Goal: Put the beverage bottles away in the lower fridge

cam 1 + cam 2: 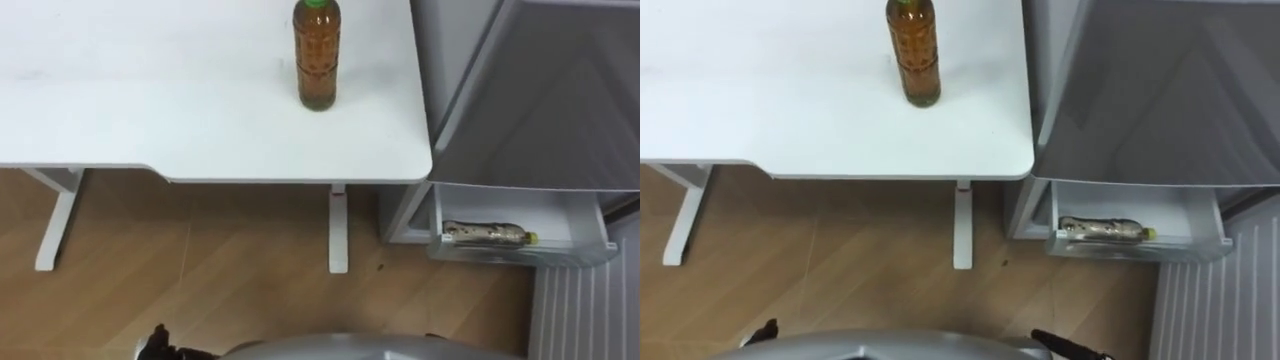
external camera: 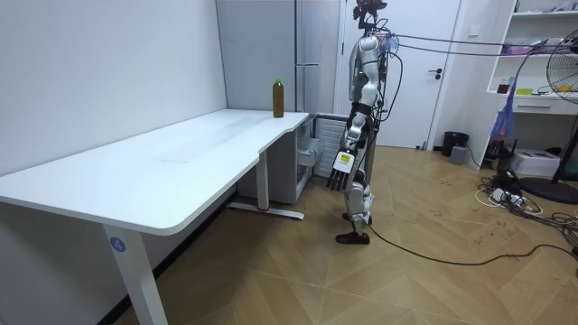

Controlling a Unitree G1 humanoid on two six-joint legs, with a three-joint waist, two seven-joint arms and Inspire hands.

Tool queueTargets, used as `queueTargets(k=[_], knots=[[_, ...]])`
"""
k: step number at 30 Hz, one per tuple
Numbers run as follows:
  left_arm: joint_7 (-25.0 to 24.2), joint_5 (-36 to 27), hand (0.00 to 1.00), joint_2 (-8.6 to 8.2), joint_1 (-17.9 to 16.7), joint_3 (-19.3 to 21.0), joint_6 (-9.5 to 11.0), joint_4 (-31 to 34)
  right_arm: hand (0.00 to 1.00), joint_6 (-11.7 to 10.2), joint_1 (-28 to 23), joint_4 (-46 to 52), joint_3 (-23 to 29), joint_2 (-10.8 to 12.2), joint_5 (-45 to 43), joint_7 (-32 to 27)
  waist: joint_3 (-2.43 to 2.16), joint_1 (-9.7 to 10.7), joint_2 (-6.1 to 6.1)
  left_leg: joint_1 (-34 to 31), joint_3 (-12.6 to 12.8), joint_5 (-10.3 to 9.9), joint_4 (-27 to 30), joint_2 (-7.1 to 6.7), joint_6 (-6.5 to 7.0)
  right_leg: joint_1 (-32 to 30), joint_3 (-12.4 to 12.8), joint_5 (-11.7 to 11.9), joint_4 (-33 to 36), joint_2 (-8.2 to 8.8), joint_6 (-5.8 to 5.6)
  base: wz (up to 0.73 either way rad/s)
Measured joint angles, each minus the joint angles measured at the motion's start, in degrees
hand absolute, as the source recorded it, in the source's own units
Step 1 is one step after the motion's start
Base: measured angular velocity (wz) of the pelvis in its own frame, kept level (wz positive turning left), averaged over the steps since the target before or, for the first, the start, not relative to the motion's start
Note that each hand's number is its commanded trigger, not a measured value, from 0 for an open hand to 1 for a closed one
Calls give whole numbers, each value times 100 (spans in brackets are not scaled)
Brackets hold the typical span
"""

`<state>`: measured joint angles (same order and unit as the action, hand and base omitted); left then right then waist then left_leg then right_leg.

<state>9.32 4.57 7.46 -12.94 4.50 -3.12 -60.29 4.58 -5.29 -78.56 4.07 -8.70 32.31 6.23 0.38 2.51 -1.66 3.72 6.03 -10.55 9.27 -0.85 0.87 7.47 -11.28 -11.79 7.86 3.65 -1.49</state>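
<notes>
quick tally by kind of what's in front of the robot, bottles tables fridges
tea bottles: 2, the upright bottle on the table and the lying bottle in the open fridge compartment
white table: 1
fridge: 1
total: 4

Drawer [image 1: 572, 218] open low on the right; table [image 1: 380, 150] close left.
</notes>
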Motion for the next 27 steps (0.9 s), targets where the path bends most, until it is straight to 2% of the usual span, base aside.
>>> queueTargets(k=[4, 8, 14, 15, 16, 17, 21, 25, 27], knots=[[-1, 4, 0, -2, 58, 196, -182, -23, 0, 130, 28, 22, 2, 3, -156, -17, -3, -1, -56, 17, 1, -10, 1, 10, -3, 6, 21, 1, 15, -9, 2, -2], [-1, -4, 0, -3, 73, 278, -282, -23, 0, 166, 24, 90, 12, -1, -369, -9, 1, -4, -68, 65, -5, -35, 2, 26, -13, 26, 50, 9, 30, -31, 14, -7], [-2, -81, 0, -4, 160, 345, -289, -25, 0, 167, 16, 149, 9, -21, -565, 7, 1, -36, -45, 96, -10, -175, 147, 79, -21, 64, 184, 17, 75, -92, 27, -14], [-1, -251, 0, -2, 197, 406, -287, -25, 0, 174, 13, 197, 9, -28, -608, 9, -27, -56, 3, 96, -12, -212, 192, 88, -23, 73, 188, 17, 79, -99, 27, -9], [7, -468, 0, -1, 204, 444, -284, -25, 0, 175, 2, 218, 4, -49, -668, 10, -12, -80, -7, 96, -5, -250, 216, 98, -18, 82, 209, 17, 81, -108, 27, -10], [13, -556, 0, 0, 217, 456, -282, -24, 0, 174, -1, 225, 4, -58, -714, 10, -28, -89, 30, 98, -4, -264, 226, 101, -17, 88, 227, 17, 82, -113, 27, -12], [107, -1238, 0, 0, 230, 559, -279, -18, 0, 173, -10, 249, 11, -76, -787, -1, -25, -104, 61, 135, 6, -280, 246, 97, -9, 94, 292, 18, 83, -118, 29, -8], [437, -2509, 0, -21, 269, 1090, -281, 65, 0, 176, -33, 269, 138, -81, -805, 5, -7, -132, 99, 260, 2, -288, 192, 104, -12, 172, 331, 18, 88, -132, 28, -4], [697, -2856, 0, -41, 253, 1293, -278, 330, 0, 178, -38, 283, 203, -80, -837, 9, -4, -130, 108, 281, -6, -289, 185, 103, -13, 196, 332, 18, 88, -135, 28, -2]])
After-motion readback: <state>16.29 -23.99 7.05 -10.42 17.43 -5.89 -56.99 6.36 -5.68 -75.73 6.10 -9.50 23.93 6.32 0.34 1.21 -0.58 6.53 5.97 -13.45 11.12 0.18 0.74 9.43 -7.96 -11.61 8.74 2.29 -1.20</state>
